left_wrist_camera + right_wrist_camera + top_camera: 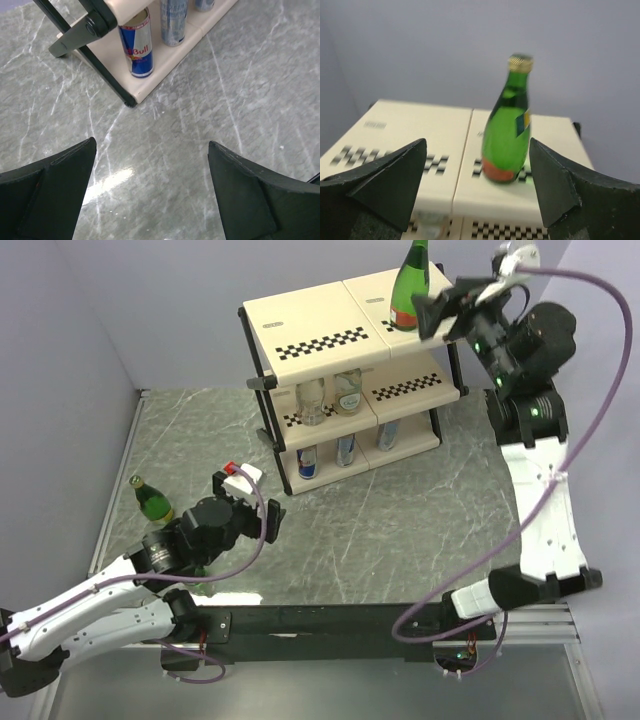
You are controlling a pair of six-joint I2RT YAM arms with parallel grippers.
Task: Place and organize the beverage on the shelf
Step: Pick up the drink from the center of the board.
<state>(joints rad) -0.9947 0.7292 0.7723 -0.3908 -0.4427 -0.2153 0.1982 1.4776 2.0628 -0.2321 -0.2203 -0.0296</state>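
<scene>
Up at the far right, the right gripper [477,144] is hovering with its black, wedge-shaped jaws spread wide and released. They are short of a green glass bottle [507,125] with a gold cap that is standing upright on the shelf's [310,325] smooth cream top panel. Two clear bottles [313,400] are sitting on the middle tier and three slim cans [346,450] on the bottom. The left gripper [152,144] is gaping open over the veined grey marble table [400,520], while another green bottle [153,502] is standing at the left.
</scene>
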